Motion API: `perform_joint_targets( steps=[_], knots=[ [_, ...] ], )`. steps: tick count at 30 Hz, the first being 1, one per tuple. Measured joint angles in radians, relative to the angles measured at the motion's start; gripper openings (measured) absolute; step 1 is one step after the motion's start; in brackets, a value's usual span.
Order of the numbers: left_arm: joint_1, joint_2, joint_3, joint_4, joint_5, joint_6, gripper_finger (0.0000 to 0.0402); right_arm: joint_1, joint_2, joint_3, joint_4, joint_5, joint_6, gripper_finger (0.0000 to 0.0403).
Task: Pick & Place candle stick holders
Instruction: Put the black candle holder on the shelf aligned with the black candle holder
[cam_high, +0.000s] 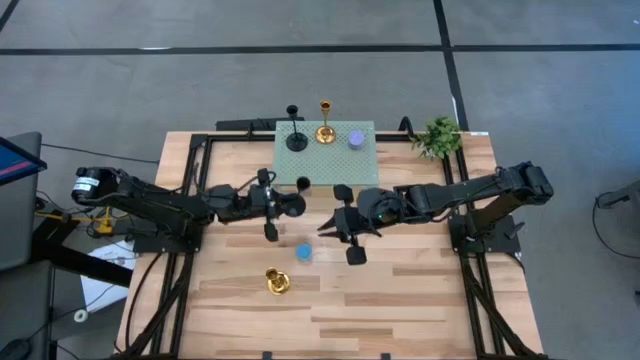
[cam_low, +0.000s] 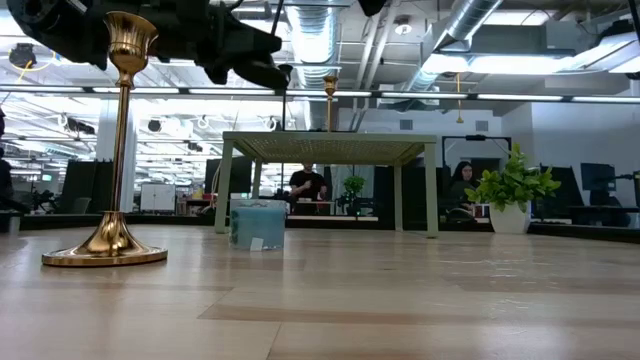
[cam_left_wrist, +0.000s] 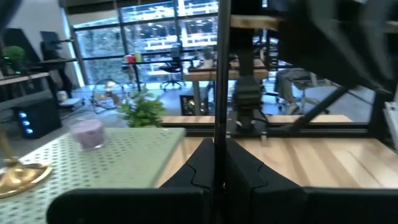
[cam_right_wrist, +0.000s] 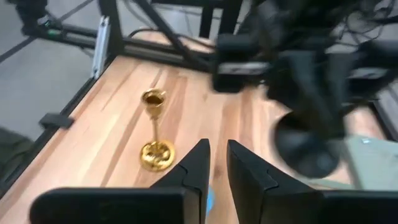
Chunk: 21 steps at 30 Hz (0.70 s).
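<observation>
Clamping 1 black candle stick holder (cam_high: 297, 205) by its stem, left gripper (cam_high: 272, 203); right gripper (cam_high: 341, 232) spread apart

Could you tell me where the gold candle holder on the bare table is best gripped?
The gold candle holder stands upright, so probably pinch its slim stem midway between cup and round base, coming in level from the right gripper side; the base lies too flat.

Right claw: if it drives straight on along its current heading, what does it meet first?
Likely the blue cylinder, just ahead of the open right claw at mid-table; the gold holder stands beyond it. Depth is unclear. Left claw, gripping a black holder, sits off that line.
</observation>
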Motion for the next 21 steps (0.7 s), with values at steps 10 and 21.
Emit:
perform_joint_targets(
  steps=[10, 21],
  knots=[
    [0.155, -0.008, 0.000, 0.000, 0.007, -0.006, 0.0013, 0.055, -0.021, -0.106, 0.009, 0.138, 0.010, 0.0034],
    [0.305, -0.008, -0.025, 0.009, 0.156, -0.066, 0.0013, 0.110, -0.203, -0.390, 0.284, 0.136, 0.042, 0.0027]
  ],
)
